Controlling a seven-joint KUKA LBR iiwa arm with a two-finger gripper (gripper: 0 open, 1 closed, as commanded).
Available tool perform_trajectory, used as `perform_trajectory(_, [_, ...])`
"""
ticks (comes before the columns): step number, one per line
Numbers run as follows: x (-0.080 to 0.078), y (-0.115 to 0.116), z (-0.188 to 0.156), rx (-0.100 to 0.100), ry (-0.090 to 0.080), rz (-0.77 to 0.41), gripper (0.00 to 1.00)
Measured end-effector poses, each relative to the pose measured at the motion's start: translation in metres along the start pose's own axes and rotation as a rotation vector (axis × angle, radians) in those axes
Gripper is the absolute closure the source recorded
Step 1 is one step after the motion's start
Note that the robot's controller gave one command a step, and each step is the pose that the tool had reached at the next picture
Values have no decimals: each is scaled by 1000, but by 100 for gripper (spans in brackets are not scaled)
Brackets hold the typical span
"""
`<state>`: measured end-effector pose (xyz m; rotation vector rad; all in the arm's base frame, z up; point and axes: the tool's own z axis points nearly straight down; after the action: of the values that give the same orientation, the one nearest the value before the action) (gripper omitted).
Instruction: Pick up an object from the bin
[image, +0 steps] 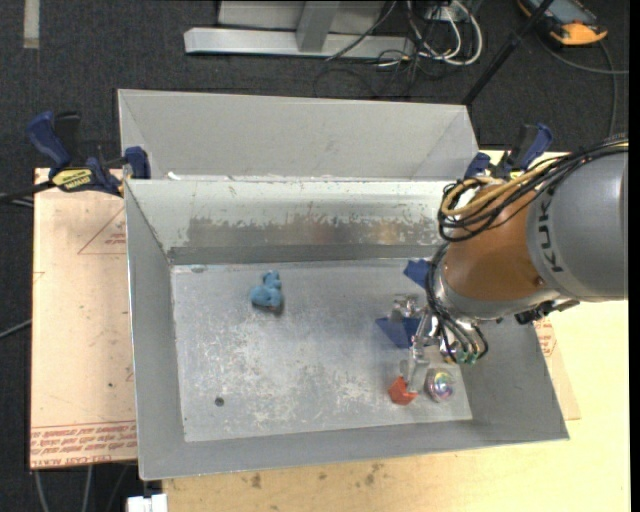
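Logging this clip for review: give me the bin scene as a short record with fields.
container: grey metal bin
gripper: down in the bin's near right part
nearest things: small red lump right at the gripper; shiny silvery ball just beside the lump
farther off: light blue lump, alone in the far left part of the floor
held: cannot tell

One overhead camera, tilted slightly, takes in the whole grey bin (150, 330).
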<state>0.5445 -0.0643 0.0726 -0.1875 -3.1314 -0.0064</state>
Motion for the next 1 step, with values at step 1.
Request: perform_trajectory(1, [-1,1,-2,0,-1,-2,0])
